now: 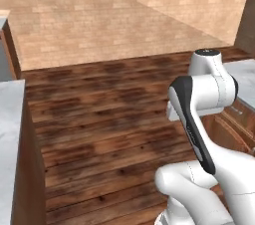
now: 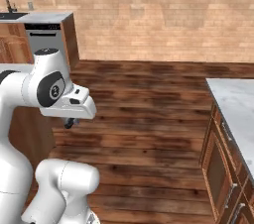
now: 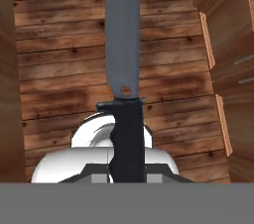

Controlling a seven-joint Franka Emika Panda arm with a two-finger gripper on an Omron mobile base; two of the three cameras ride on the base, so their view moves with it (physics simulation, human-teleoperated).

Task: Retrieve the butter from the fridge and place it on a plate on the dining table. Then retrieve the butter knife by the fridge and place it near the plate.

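Observation:
My gripper hangs under the folded arm, over the wooden floor, and is shut on the butter knife. In the hand view the knife's dark handle sits between the jaws and its long grey blade points straight away over the floorboards. The butter, the fridge and the plate are out of view. At my left runs a marble-topped counter with a plain brown wood side. I cannot tell whether it is the dining table.
A marble counter with wooden drawers stands on my right and also shows as the drawer counter. A sink counter with a dishwasher stands at the far left against the brick wall. Dark wood floor stretches ahead.

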